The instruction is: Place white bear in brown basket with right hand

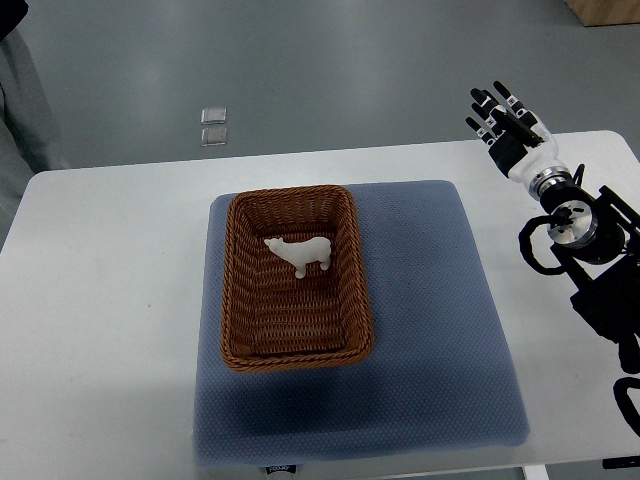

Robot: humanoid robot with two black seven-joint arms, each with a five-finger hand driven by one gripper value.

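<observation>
1. A blue-grey mat (430, 330) lay nearest the camera on the white table (100, 330), its near edge close to the table's front edge.
2. The brown basket (296, 350) sat on the left part of the mat, long axis running away from the camera.
3. The white bear (300, 253) stood upright inside the basket, in its far half, on the woven floor.
4. The right hand (505, 122) hovered over the table's far right corner, fingers extended and spread, holding nothing and touching nothing.
5. The bear lay well apart from the hand, to its left and nearer the camera.
6. Grey floor (330, 70) showed beyond the table.
</observation>
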